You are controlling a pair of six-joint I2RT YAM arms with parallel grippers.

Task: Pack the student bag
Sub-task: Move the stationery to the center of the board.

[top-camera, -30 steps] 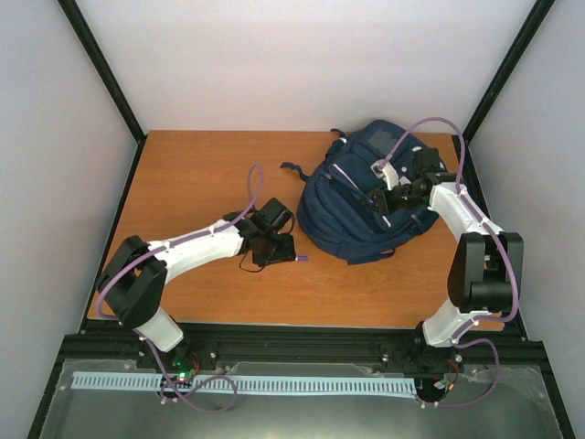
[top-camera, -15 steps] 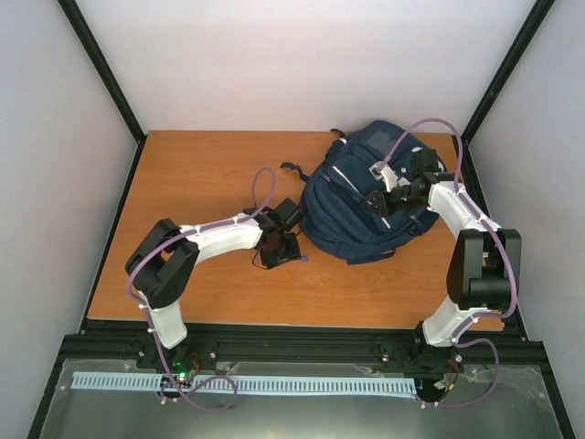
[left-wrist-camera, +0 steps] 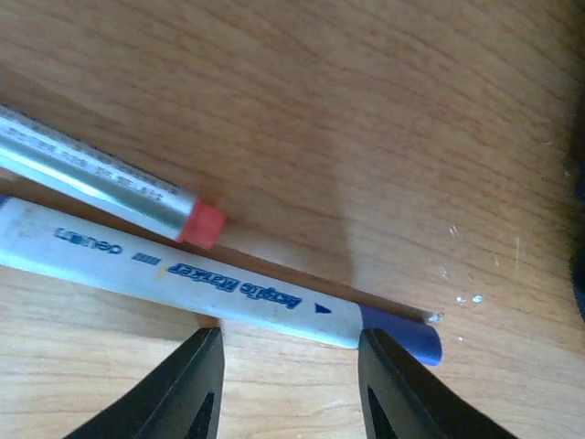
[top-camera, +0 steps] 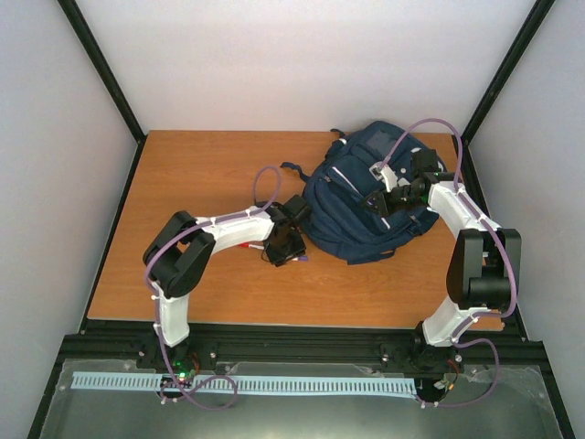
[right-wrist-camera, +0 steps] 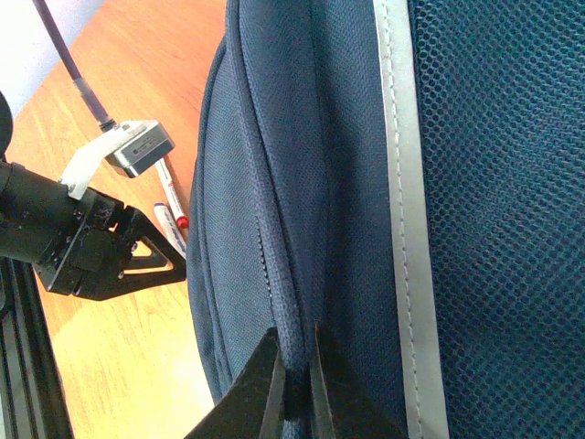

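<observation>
Two arms are working over the wooden table [top-camera: 201, 174] rn. Biggest item, the student bag [top-camera: 356, 206], is lying flat at approx 2 o'clock on the tabletop, navy fabric w/ white stripes showing and a dark strap trailing off toward 10 o'clock. R arm [top-camera: 462, 215] is reaching in from 4 o'clock. The right gripper [right-wrist-camera: 294, 389] is pinching a raised fold of bag fabric, fingers clenched tight on it, w/ a reflective stripe [right-wrist-camera: 402, 201] running along its 3 o'clock side. L arm [top-camera: 224, 229] is bending across the middle. The left gripper [left-wrist-camera: 288, 384] is pointing down at the wood just off the bag's 8 o'clock edge, jaws standing apart, grasping nothing. Two markers are lying side by side under it. A white marker [left-wrist-camera: 183, 274] w/ a blue cap is sitting at 12 o'clock of the fingertips, and a silver marker [left-wrist-camera: 91, 174] w/ a red end is lying just beyond that.
</observation>
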